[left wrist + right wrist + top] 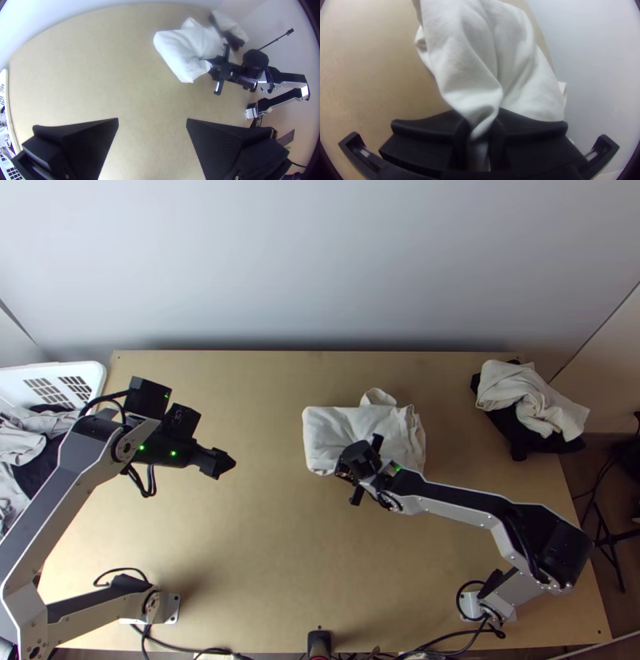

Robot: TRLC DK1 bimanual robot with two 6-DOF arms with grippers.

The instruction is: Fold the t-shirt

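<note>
The white t-shirt (pixel 336 428) lies folded into a compact bundle around the table's middle, a loop of cloth poking up at its far edge. My right gripper (pixel 352 470) is at its near side. In the right wrist view the right gripper (pixel 480 133) is shut on a pinched, creased part of the t-shirt (pixel 470 60). My left gripper (pixel 226 464) is over the table to the left of the cloth, apart from it. The left wrist view has the left gripper (pixel 152 123) with its fingers wide apart and bare tabletop between them; the t-shirt (pixel 183 50) lies beyond.
A white basket (pixel 96 376) holding grey and dark cloths stands at the left edge. White cloth (pixel 520 390) on black cloth (pixel 512 428) lies at the table's far right corner. Bare wood (pixel 264 540) stretches in front of the t-shirt.
</note>
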